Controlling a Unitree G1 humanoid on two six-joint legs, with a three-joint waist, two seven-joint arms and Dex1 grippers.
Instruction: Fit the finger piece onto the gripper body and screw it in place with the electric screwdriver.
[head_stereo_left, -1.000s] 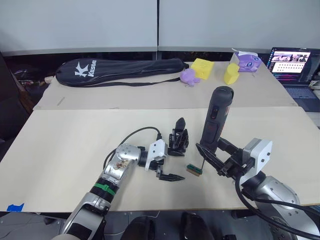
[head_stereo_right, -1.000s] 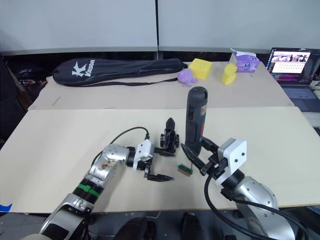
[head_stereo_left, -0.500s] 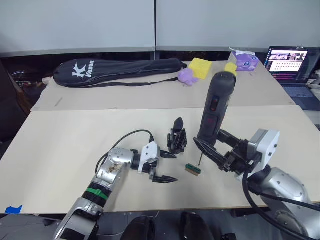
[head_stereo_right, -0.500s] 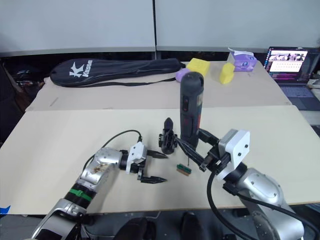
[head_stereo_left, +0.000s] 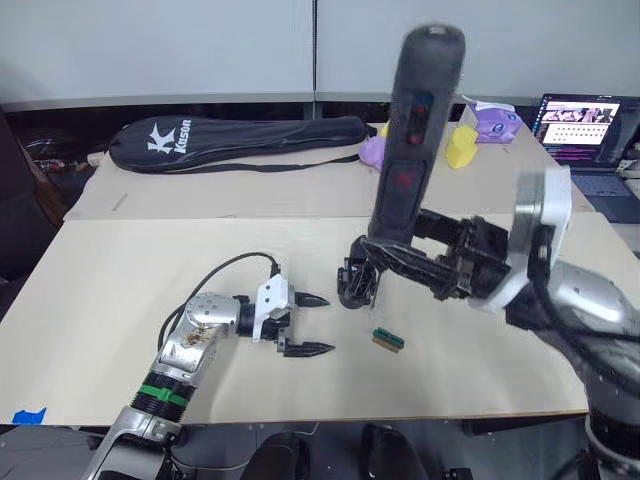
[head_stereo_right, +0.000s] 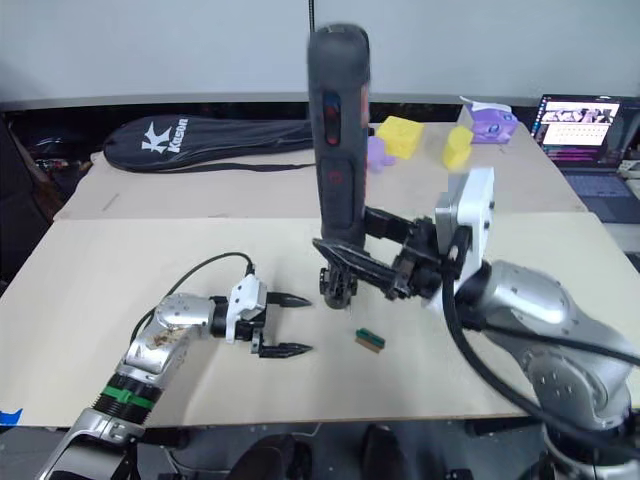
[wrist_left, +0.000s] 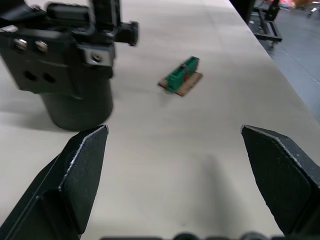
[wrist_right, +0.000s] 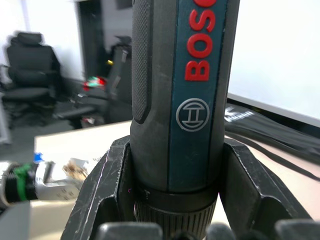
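Observation:
My right gripper (head_stereo_left: 398, 256) is shut on the electric screwdriver (head_stereo_left: 412, 130), a thick black cylinder with a red label, which it holds upright and raised high. The tool's lower end hangs just over the gripper body (head_stereo_left: 353, 285), a small black block on the table; its bit is hidden behind my fingers (wrist_right: 107, 185). My left gripper (head_stereo_left: 307, 324) lies low on the table to the left of the gripper body, open and empty. In the left wrist view the gripper body (wrist_left: 67, 75) stands just beyond one fingertip (wrist_left: 85, 165). The finger piece is hidden.
A small green block (head_stereo_left: 387, 339) on a brown chip lies on the table right of my left gripper. On the far table are a long black racket bag (head_stereo_left: 240, 140), yellow sponges (head_stereo_left: 462, 145), a purple toy (head_stereo_left: 373, 150) and a laptop (head_stereo_left: 580, 125).
My right arm has lifted the screwdriver high and carried it left, over the gripper body. My left gripper has drawn back to the left, away from the body.

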